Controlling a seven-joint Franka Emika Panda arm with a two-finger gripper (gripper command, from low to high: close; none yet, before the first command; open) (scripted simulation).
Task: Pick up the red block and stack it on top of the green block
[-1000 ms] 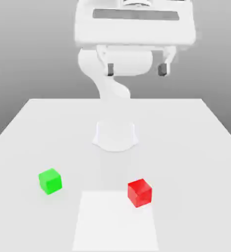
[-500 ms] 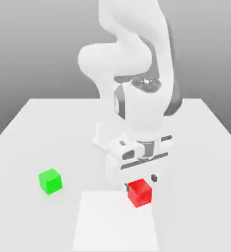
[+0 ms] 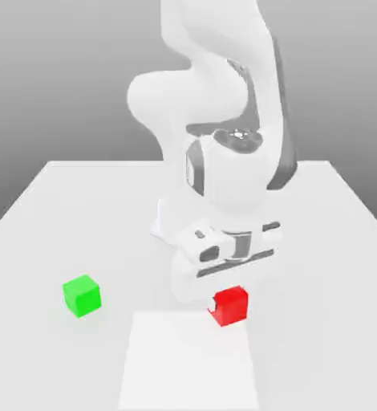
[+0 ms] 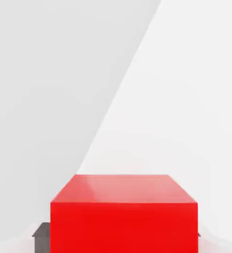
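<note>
The red block [image 3: 231, 307] rests on the white table [image 3: 320, 241], toward the exterior view's right, at the far edge of a paler square patch. My gripper [image 3: 229, 303] has come down over it, and the white hand covers the block's top edge. In the hand view the red block [image 4: 123, 212] sits between my dark fingertips [image 4: 41, 230], which press against its sides. My gripper is shut on the block, which still looks to be on the table. The green block [image 3: 82, 295] stands apart, on the exterior view's left.
The arm's base [image 3: 169, 221] stands behind the blocks at the table's middle. A paler square patch [image 3: 188, 361] marks the near part of the table, between the two blocks.
The arm swung down from high above the table to the red block. In the last half second the hand sank lower and the fingers closed, squaring the block up.
</note>
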